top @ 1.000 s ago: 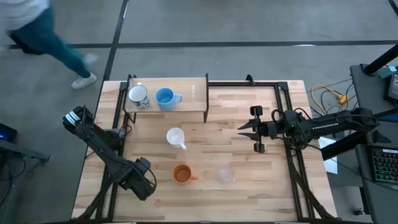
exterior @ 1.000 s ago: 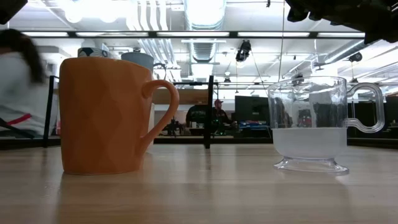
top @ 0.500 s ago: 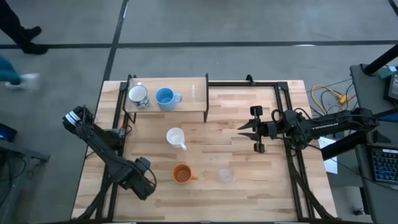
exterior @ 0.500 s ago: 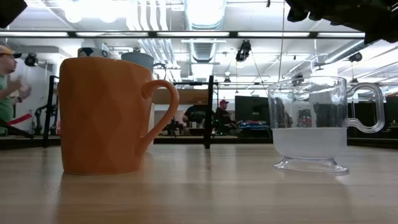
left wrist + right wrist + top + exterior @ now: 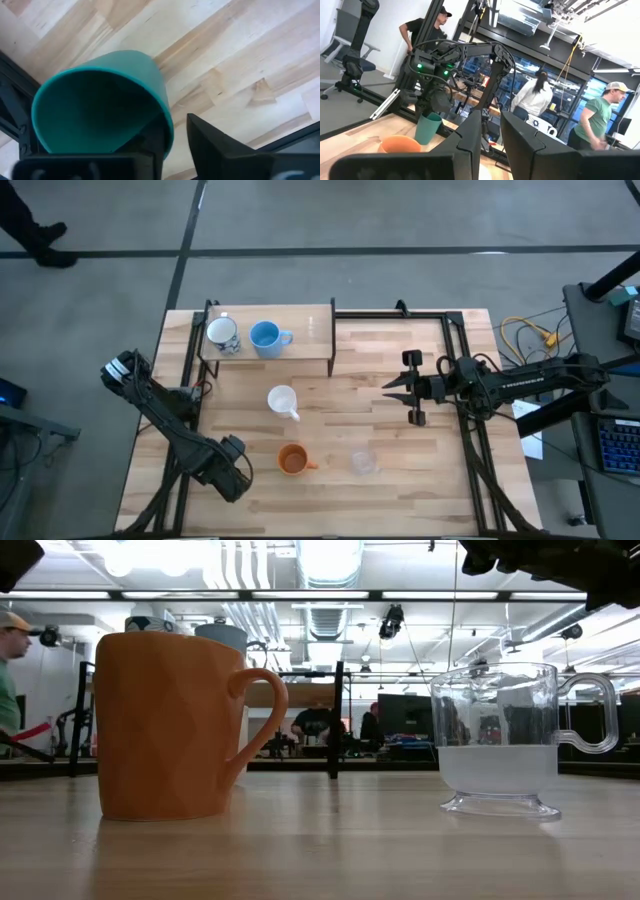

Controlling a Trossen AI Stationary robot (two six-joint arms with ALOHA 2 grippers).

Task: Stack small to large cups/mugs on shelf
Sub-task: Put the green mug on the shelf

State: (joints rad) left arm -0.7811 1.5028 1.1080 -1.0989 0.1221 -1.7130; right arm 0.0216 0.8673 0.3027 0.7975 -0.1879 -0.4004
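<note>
A dark green cup stands mouth up near the table's front left, under my left gripper; in the high view that gripper hides it. The right wrist view shows the green cup below it, behind the orange mug. On the table stand the orange mug, a clear cup and a white cup. The shelf at the far left bears a light blue mug and a pale cup. My right gripper hovers at mid-right, slightly open, holding nothing. My left gripper comes at the green cup from above, pointing down. One finger stands inside the cup and the other outside its wall. A strip of table shows between the outer finger and the wall. Whether the inner finger touches, I cannot tell.
A black frame runs along the table's right and far sides, and the shelf's legs stand at the far left. Bare wood lies between the cups and the right gripper. People move about in the room beyond the table.
A person on the floor beyond the table's far left corner has walked away. Both arms and all the cups stand where they were.
</note>
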